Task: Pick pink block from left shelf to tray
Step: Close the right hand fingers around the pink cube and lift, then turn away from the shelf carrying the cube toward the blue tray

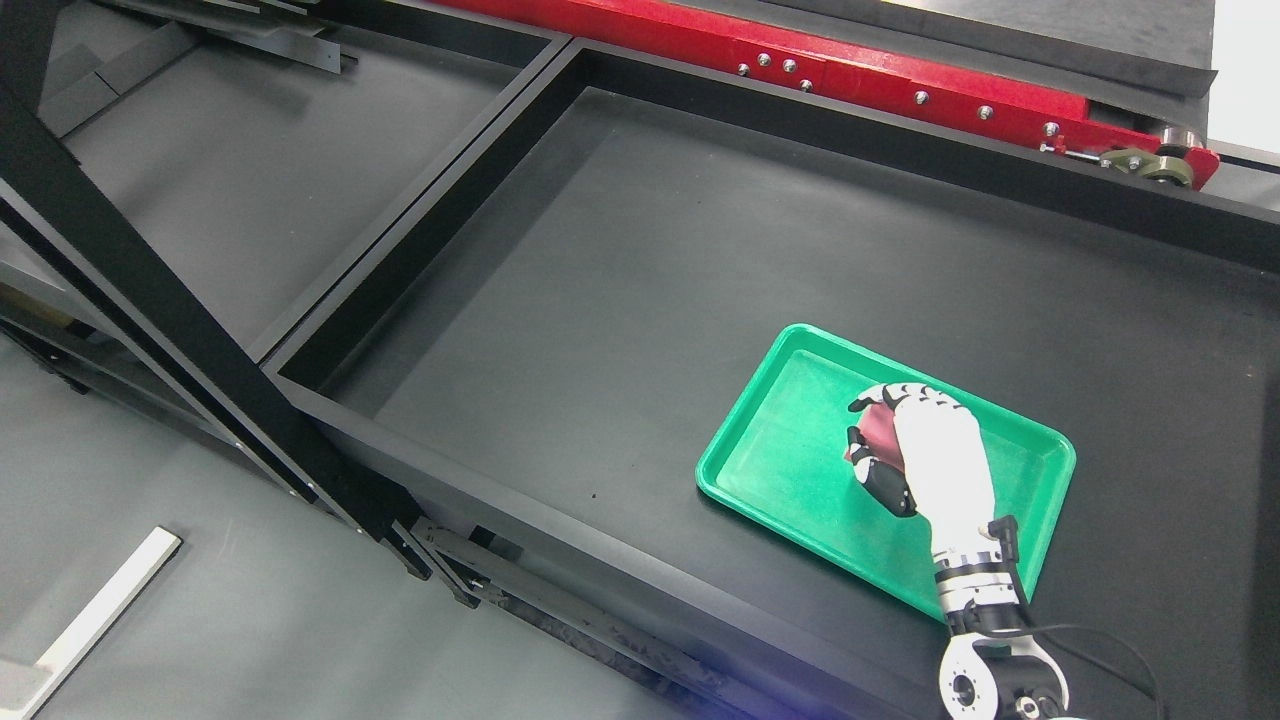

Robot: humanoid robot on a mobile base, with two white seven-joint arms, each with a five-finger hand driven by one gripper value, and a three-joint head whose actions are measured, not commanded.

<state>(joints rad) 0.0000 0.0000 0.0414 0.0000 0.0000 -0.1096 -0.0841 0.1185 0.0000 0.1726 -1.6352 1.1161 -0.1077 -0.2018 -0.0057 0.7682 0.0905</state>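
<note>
A green tray [780, 450] lies on the black table surface at the lower right. My right hand [872, 440], white with black finger joints, reaches in from the bottom right and hovers over the tray's middle. Its fingers are curled around a pink block [880, 432], which shows only partly between the fingers and the thumb. I cannot tell whether the block touches the tray floor. The left arm is out of view.
The tray sits inside a large black bin with raised walls [600, 540]. A second black compartment [250, 190] lies to the left. A red rail with bolts [900, 85] runs along the far edge. A black diagonal frame post [150, 290] crosses the left side.
</note>
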